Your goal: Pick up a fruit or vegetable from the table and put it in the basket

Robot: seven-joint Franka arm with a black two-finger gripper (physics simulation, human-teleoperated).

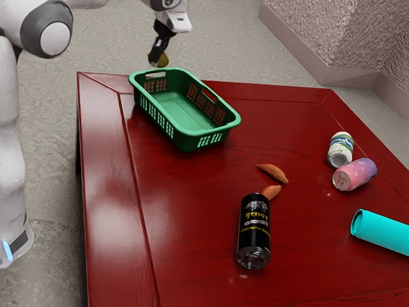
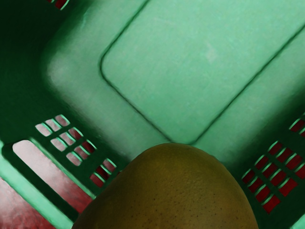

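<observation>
High at the exterior view's upper part, my gripper (image 1: pixel 157 56) is shut on a yellow-green fruit (image 1: pixel 163 60), held in the air by the far short end of the green basket (image 1: pixel 238 120). Seen from the wrist, the fruit (image 2: pixel 171 191) is brownish yellow with small dark specks, and it covers part of the basket (image 2: pixel 190 62) under my hand. The basket's floor is bare where it shows. Two orange-brown pointed vegetables lie on the table: one (image 1: pixel 275 173) lies apart, the other (image 1: pixel 271 192) is close behind the black can (image 1: pixel 254 233).
The black can lies on the red table (image 1: pixel 192 236). Toward the exterior view's right are a white-and-green can (image 1: pixel 340 148), a pink-purple can (image 1: pixel 355 174) lying down and a cyan cylinder (image 1: pixel 383 232) on its side. The basket's raised walls surround its floor.
</observation>
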